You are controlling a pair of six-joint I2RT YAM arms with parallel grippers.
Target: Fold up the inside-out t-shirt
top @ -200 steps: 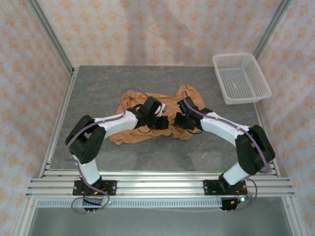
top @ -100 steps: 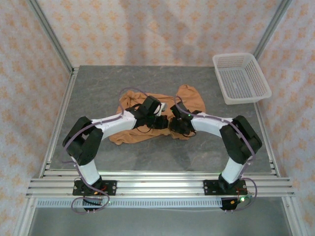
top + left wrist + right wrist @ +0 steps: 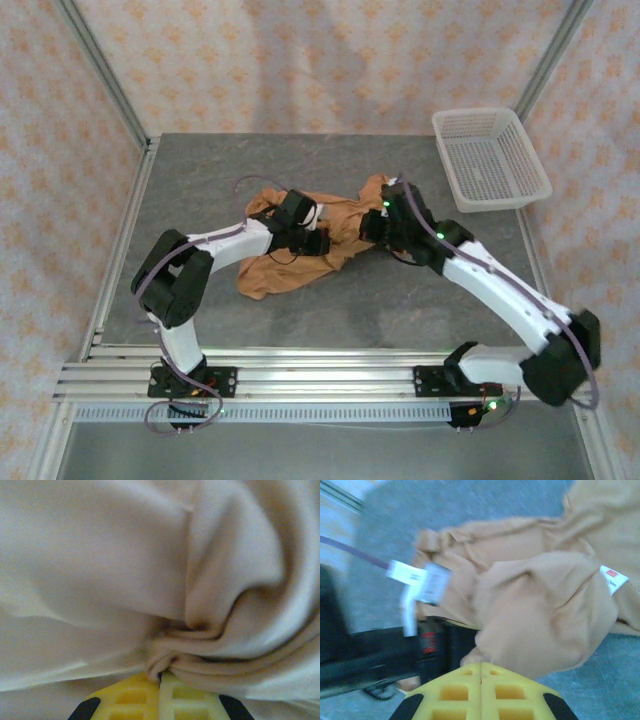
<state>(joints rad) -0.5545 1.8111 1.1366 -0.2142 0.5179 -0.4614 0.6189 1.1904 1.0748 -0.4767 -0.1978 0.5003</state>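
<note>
The inside-out t-shirt (image 3: 280,272) is an orange-tan garment lying crumpled on the grey table (image 3: 200,180), stretched between my two arms. My left gripper (image 3: 312,240) presses into its middle. In the left wrist view the yellow fingers (image 3: 135,697) of the left gripper (image 3: 161,677) are shut on a bunched fold of the t-shirt (image 3: 225,645). My right gripper (image 3: 375,228) is at the shirt's right side. In the right wrist view the right gripper (image 3: 481,667) is shut, with a lump of the t-shirt (image 3: 545,615) hanging at its tips. White labels (image 3: 427,582) show on the cloth.
A white mesh basket (image 3: 490,160) stands at the back right corner. The aluminium frame rail (image 3: 320,375) runs along the near edge, and patterned walls close in the sides. My left arm's black wrist (image 3: 380,655) is partly hidden behind the shirt in the right wrist view.
The right arm has stretched out and lifted its gripper, drawing the shirt's right side with it. The left gripper has shifted slightly back, and the shirt has changed shape.
</note>
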